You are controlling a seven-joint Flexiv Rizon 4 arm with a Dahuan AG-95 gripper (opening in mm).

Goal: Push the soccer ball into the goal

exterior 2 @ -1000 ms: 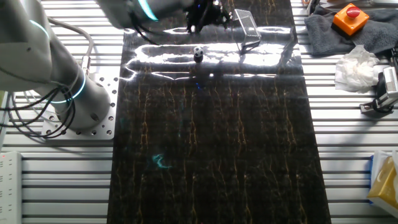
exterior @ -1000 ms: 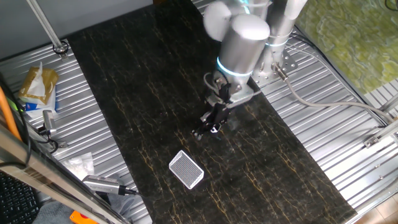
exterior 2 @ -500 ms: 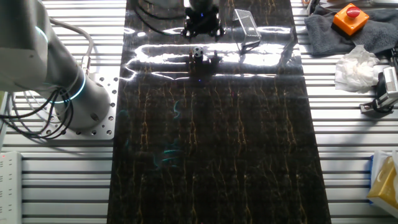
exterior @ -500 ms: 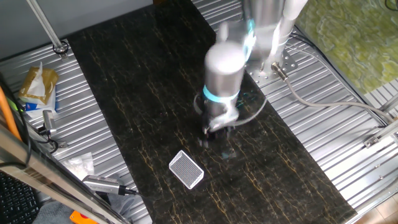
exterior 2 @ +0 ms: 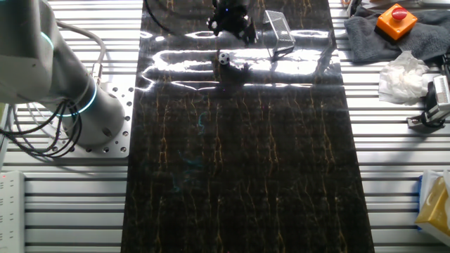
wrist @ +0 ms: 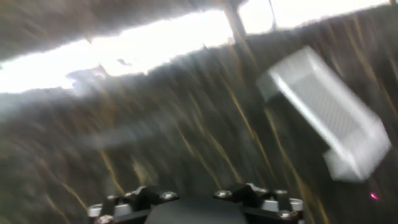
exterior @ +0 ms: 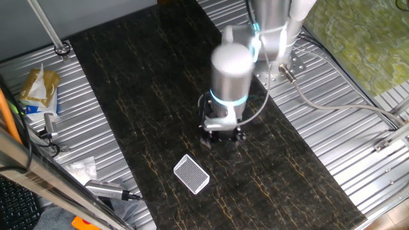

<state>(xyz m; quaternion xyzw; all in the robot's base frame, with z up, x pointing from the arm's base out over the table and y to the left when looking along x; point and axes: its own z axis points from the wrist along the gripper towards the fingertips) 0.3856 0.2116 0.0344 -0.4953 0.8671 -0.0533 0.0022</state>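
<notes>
Fingers first, and we honestly cannot tell whether they are spread or closed; the hand view is motion-blurred and shows only the dark base of the gripper [wrist: 193, 202] along its bottom edge, while in one fixed view the gripper [exterior: 222, 135] is a dark cluster pointing down at the black mat [exterior: 147, 83], with nothing visibly between its tips. We see the soccer ball [exterior 2: 223, 59] on the mat in the other fixed view, free of the gripper [exterior 2: 232, 21], lying just beside it on the side nearer that camera; in the first fixed view the ball is hidden or too small to pick out. We spot the goal [exterior: 191, 174] resting on the mat close to the gripper; from the opposite side the goal [exterior 2: 279, 29] sits near the ball, apart from it; in the hand view the goal [wrist: 329, 121] fills the right side, its mesh face smeared. Above the hand rises the silver arm [exterior: 231, 70] with its glowing teal ring.
</notes>
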